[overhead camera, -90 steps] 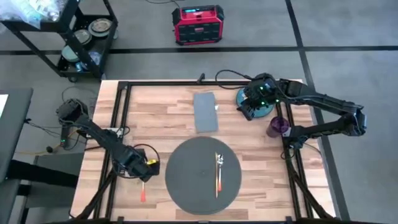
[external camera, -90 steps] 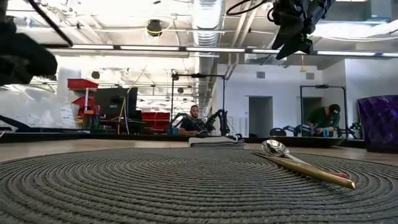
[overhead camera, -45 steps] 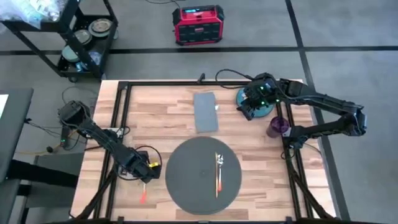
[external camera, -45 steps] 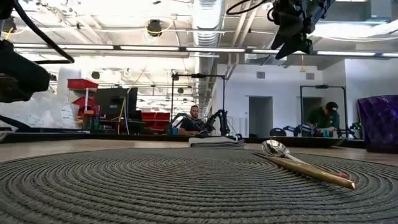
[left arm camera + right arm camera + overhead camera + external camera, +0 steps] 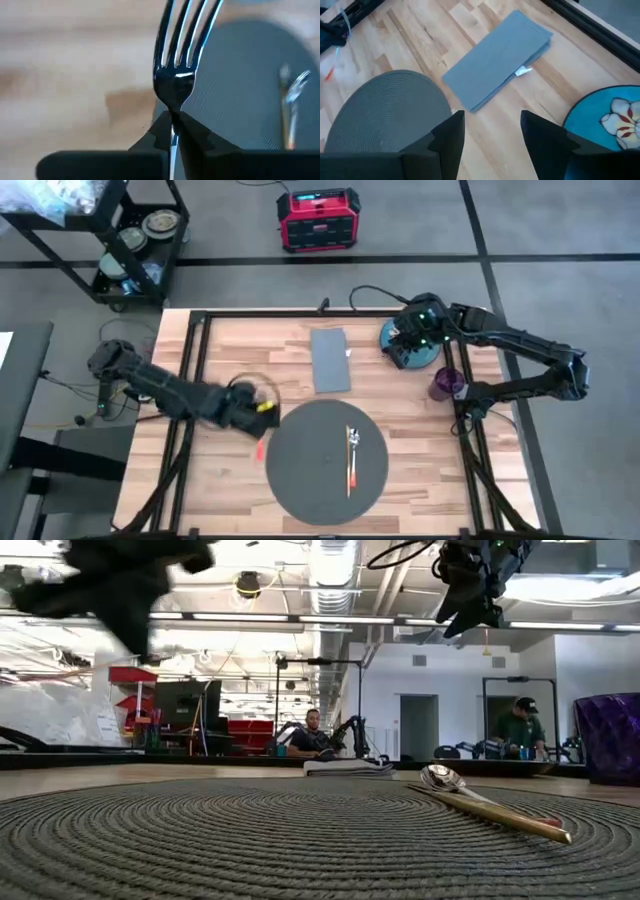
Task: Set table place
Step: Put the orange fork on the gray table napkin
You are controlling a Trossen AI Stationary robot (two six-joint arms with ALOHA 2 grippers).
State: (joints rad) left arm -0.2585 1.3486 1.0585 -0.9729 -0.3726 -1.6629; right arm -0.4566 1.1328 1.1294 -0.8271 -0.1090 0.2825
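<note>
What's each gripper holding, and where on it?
Left gripper: fork, pinched on the handle just below the tines. Right gripper: open, nothing held.

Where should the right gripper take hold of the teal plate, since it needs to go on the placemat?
Take the teal plate by its rim, coming from above: it lies flat on the table, so only the edge offers a pinch. The right gripper hovers open over it.
</note>
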